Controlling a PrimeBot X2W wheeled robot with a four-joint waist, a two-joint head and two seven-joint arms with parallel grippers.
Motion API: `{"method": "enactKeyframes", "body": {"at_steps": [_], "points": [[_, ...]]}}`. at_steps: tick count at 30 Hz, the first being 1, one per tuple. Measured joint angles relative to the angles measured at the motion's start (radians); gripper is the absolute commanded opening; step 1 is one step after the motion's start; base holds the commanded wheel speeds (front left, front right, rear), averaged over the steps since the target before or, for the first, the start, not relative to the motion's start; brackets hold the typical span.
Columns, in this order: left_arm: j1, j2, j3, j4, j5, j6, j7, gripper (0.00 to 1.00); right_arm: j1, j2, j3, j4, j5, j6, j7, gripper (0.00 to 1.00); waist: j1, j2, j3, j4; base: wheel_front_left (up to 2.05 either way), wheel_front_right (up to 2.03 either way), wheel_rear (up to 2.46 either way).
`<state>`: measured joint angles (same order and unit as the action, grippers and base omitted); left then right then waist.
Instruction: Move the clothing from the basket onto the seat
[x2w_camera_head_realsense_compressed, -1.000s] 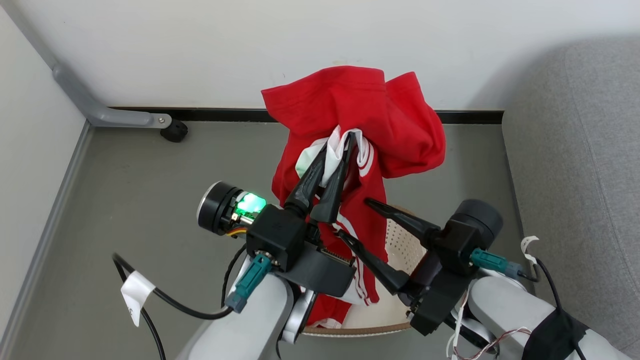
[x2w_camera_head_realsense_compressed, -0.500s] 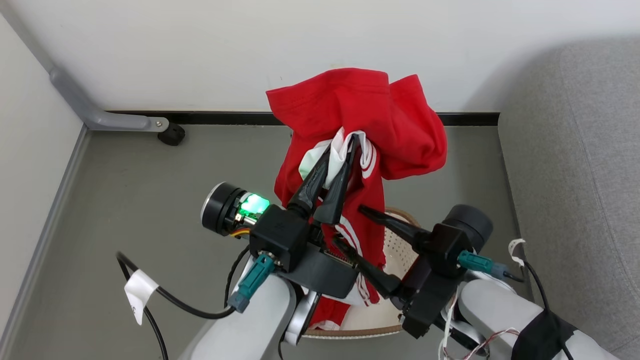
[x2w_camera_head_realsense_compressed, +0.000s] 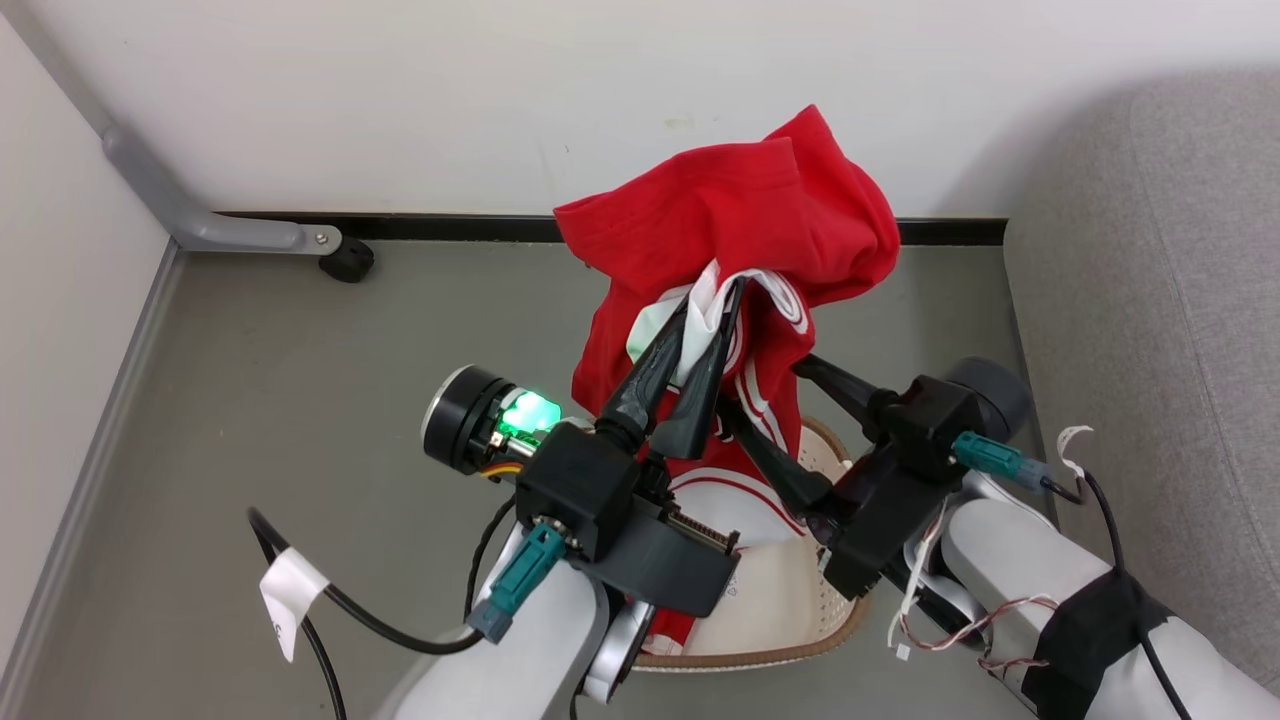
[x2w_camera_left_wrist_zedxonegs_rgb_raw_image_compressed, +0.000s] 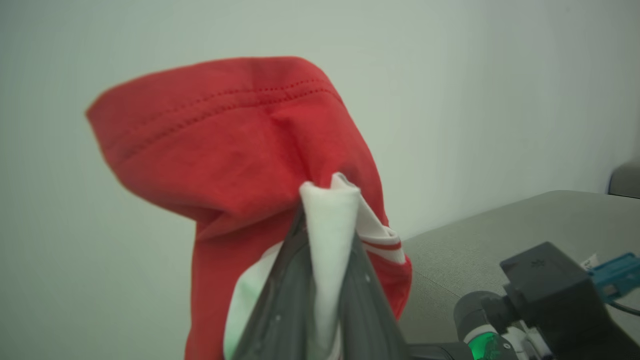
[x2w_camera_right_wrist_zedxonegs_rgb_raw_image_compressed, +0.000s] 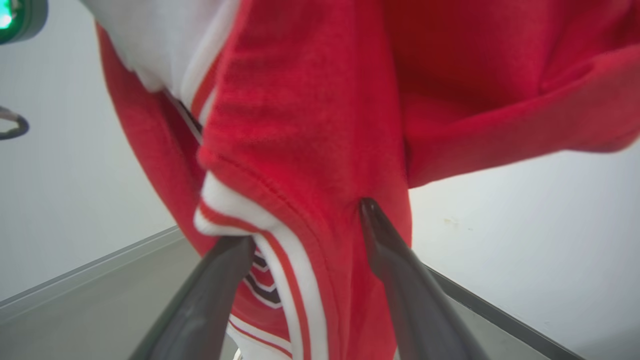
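My left gripper (x2w_camera_head_realsense_compressed: 713, 297) is shut on the white trim of the clothing (x2w_camera_head_realsense_compressed: 740, 215), a red jersey that hangs from it above the basket (x2w_camera_head_realsense_compressed: 835, 600). The left wrist view has the fingers (x2w_camera_left_wrist_zedxonegs_rgb_raw_image_compressed: 285, 290) pinching white fabric with red cloth (x2w_camera_left_wrist_zedxonegs_rgb_raw_image_compressed: 235, 135) bunched over them. My right gripper (x2w_camera_head_realsense_compressed: 765, 385) is open, its fingers on either side of the hanging jersey. Up close, the striped hem (x2w_camera_right_wrist_zedxonegs_rgb_raw_image_compressed: 280, 250) lies between those fingers (x2w_camera_right_wrist_zedxonegs_rgb_raw_image_compressed: 395, 260). The basket's left part is hidden behind my left arm. The grey seat (x2w_camera_head_realsense_compressed: 1150, 300) fills the right side.
A white wall runs along the back with a black skirting strip (x2w_camera_head_realsense_compressed: 450, 228). A grey metal leg with a black foot (x2w_camera_head_realsense_compressed: 348, 262) stands at the back left. Grey floor (x2w_camera_head_realsense_compressed: 250, 400) lies open to the left of the basket.
The left gripper has carried the jersey a little to the right, baring more of the basket. The right gripper has moved until its open fingers straddle the hanging cloth.
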<state>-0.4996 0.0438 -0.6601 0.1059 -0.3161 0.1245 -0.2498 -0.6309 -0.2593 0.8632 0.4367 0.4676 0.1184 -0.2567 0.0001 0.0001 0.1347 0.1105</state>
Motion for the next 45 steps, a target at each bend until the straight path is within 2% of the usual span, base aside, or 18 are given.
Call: {"method": "enactKeyframes", "body": {"at_steps": [3,4,6,25,26,27,28,29,45], "points": [[0.0,0.0,-0.009,-0.004,-0.003,0.0,0.0,0.0,-0.018,0.008,-0.013,0.017,0.0,0.0,0.0,0.99,0.0,0.0,0.003,0.001,0.0,0.0,0.0],[0.0,0.0,-0.013,-0.005,-0.003,0.0,0.0,0.0,-0.023,0.011,-0.017,0.023,0.0,0.0,0.0,0.79,0.0,0.0,0.004,0.001,0.0,0.0,0.0],[0.0,0.0,-0.022,-0.005,-0.007,0.0,0.0,0.0,-0.034,0.016,-0.024,0.037,0.0,0.0,0.0,0.0,0.0,0.0,0.006,0.002,0.0,0.0,0.0],[0.001,0.0,-0.003,0.046,-0.013,0.0,-0.003,0.0,-0.037,0.022,-0.074,0.036,0.035,0.005,0.0,0.0,0.0,0.0,0.014,-0.016,0.0,0.0,0.0],[0.002,0.0,-0.001,0.051,-0.016,0.0,-0.003,0.2,-0.037,0.022,-0.079,0.03,0.035,0.005,0.0,0.0,0.0,0.0,0.014,-0.018,0.0,0.0,0.0],[0.004,0.0,0.001,0.057,-0.02,0.0,-0.003,0.44,-0.036,0.021,-0.083,0.024,0.035,0.005,0.0,0.0,0.0,0.0,0.014,-0.019,0.0,0.0,0.0],[0.007,0.0,0.003,0.062,-0.022,0.0,-0.003,0.75,-0.036,0.021,-0.088,0.018,0.035,0.005,0.0,0.0,0.0,0.0,0.013,-0.021,0.0,0.0,0.0],[0.011,0.0,0.004,0.068,-0.024,0.0,-0.003,1.0,-0.035,0.019,-0.092,0.013,0.036,0.005,0.0,0.0,0.0,0.0,0.013,-0.023,0.0,0.0,0.0],[0.053,0.0,0.028,0.157,-0.028,0.0,-0.003,1.0,-0.037,-0.007,-0.137,-0.042,0.062,0.005,0.0,0.0,0.0,0.0,0.012,-0.078,0.0,0.0,0.0]]}}
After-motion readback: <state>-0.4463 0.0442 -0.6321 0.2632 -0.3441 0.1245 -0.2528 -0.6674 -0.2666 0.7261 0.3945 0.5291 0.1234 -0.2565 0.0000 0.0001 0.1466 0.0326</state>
